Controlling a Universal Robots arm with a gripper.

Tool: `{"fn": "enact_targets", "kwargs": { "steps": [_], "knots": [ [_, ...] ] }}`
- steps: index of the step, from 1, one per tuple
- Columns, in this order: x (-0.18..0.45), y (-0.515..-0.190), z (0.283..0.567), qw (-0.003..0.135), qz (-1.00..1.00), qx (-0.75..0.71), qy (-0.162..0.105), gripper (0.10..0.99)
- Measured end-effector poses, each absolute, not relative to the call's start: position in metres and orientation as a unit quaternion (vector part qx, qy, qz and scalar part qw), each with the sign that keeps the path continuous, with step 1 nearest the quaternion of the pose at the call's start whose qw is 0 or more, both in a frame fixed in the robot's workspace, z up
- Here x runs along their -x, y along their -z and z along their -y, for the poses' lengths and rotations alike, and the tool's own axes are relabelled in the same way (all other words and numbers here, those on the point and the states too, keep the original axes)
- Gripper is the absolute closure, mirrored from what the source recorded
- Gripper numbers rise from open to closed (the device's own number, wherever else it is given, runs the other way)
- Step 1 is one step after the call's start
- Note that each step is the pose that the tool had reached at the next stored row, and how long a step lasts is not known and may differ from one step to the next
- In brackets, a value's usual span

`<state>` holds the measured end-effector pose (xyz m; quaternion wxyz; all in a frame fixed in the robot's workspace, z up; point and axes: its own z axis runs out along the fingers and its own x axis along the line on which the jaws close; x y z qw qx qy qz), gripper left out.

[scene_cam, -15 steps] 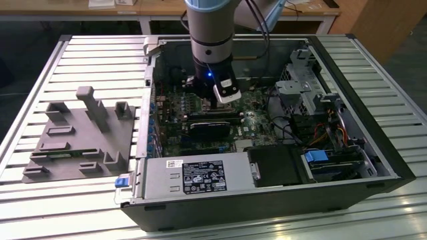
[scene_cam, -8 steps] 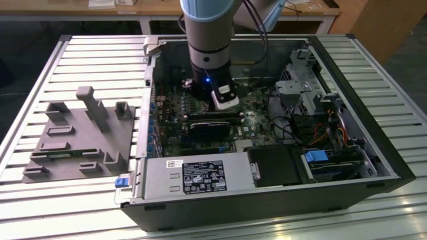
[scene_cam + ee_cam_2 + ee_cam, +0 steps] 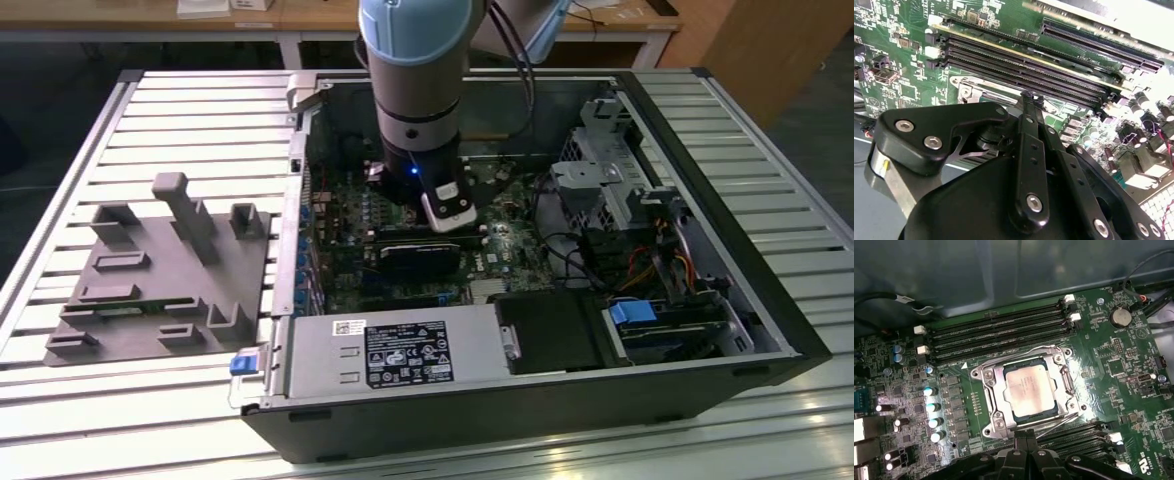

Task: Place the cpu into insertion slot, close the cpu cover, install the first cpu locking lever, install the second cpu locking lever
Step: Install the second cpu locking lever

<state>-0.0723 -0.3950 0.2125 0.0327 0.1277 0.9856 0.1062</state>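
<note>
- Black pincer (image 3: 1026,440), lower centre of the first wrist view: fingertips pressed together, pinching nothing, just beside the socket's near edge.
- Dull silver-grey square cpu (image 3: 1029,390) sits mid-frame in the silver-rimmed insertion slot (image 3: 988,431), thin silver cpu cover (image 3: 995,376) framing it.
- Judgement: chip light, stiff, fragile; hold by edges.
- Green motherboard (image 3: 1109,370) in the open black computer case (image 3: 727,200), on the slatted metal desk (image 3: 160,110).

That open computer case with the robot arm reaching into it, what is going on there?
A single robot arm reaches down into an open black computer case, over its green circuit board. In the first wrist view, the silver-grey square cpu lies in the insertion slot, and the thin silver metal cpu cover frames it. The black gripper sits at the socket's edge, holding nothing that I can see.
</note>
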Motion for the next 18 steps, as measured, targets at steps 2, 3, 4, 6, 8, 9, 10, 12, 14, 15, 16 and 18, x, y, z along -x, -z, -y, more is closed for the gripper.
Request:
{"fn": "enact_targets", "kwargs": {
  "steps": [2,3,4,6,8,9,10,12,14,15,16,18],
  "knots": [
    [0.073,-0.212,0.398,0.032,-0.985,-0.128,-0.112,0.984],
    [0.073,-0.211,0.400,0.032,-0.985,-0.128,-0.115,0.984],
    [0.074,-0.211,0.401,0.031,-0.984,-0.128,-0.117,0.984],
    [0.075,-0.210,0.403,0.031,-0.984,-0.128,-0.121,0.984],
    [0.076,-0.209,0.403,0.030,-0.983,-0.128,-0.126,0.984],
    [0.077,-0.208,0.404,0.030,-0.983,-0.128,-0.128,0.984],
    [0.078,-0.207,0.404,0.029,-0.983,-0.128,-0.131,0.984],
    [0.079,-0.204,0.404,0.029,-0.982,-0.128,-0.135,0.984],
    [0.081,-0.203,0.406,0.028,-0.982,-0.127,-0.139,0.984],
    [0.082,-0.203,0.407,0.028,-0.981,-0.127,-0.141,0.984],
    [0.083,-0.202,0.409,0.028,-0.981,-0.127,-0.143,0.984],
    [0.084,-0.201,0.409,0.027,-0.980,-0.127,-0.148,0.984]
  ]
}}
